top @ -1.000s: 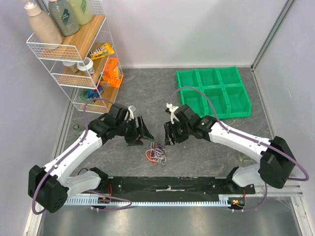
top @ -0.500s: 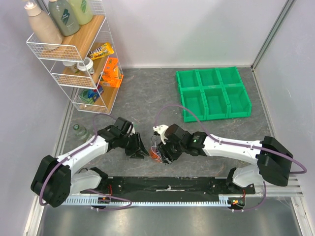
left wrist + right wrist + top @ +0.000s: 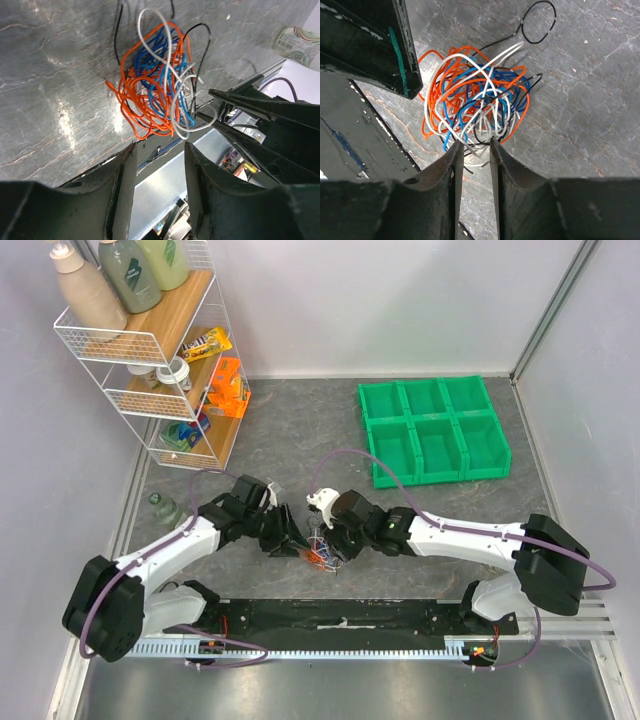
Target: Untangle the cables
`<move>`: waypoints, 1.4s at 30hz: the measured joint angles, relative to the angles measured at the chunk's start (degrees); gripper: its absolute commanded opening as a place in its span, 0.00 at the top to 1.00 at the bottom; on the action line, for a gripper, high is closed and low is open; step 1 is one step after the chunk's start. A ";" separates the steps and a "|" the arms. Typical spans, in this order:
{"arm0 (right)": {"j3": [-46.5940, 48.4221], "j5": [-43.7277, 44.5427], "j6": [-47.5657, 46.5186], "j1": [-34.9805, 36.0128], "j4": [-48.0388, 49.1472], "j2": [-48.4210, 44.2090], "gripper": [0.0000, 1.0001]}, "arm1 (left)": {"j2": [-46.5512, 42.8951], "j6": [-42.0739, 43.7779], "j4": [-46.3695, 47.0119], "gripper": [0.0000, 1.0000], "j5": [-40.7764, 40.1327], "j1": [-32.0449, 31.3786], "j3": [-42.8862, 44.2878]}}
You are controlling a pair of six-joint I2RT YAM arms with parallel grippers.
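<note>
The cables (image 3: 322, 556) lie in one tangled bunch of orange, blue, white and black wires on the grey table, near its front edge. In the left wrist view the cables (image 3: 159, 95) sit just beyond my left gripper (image 3: 161, 147), which is open and empty. My left gripper (image 3: 298, 543) is at the bunch's left side. My right gripper (image 3: 333, 552) is at its right side. In the right wrist view my right gripper (image 3: 475, 144) is narrowly open, with white and black strands of the cables (image 3: 475, 100) lying between its tips. A black loop trails off at the far side.
A green tray of bins (image 3: 435, 430) sits at the back right. A wire shelf (image 3: 160, 350) with bottles and small items stands at the back left. A small jar (image 3: 160, 506) stands by the left arm. The black base rail (image 3: 340, 615) runs just in front of the bunch.
Both grippers have come down and in towards the cable bunch, the left from the left and the right from the right. They now flank it closely. The bunch has stayed put.
</note>
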 measured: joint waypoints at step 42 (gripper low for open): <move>15.76 34.03 8.83 -13.51 -20.72 -16.55 1.00 | -15.39 -2.67 -19.17 0.98 -30.29 -0.26 15.32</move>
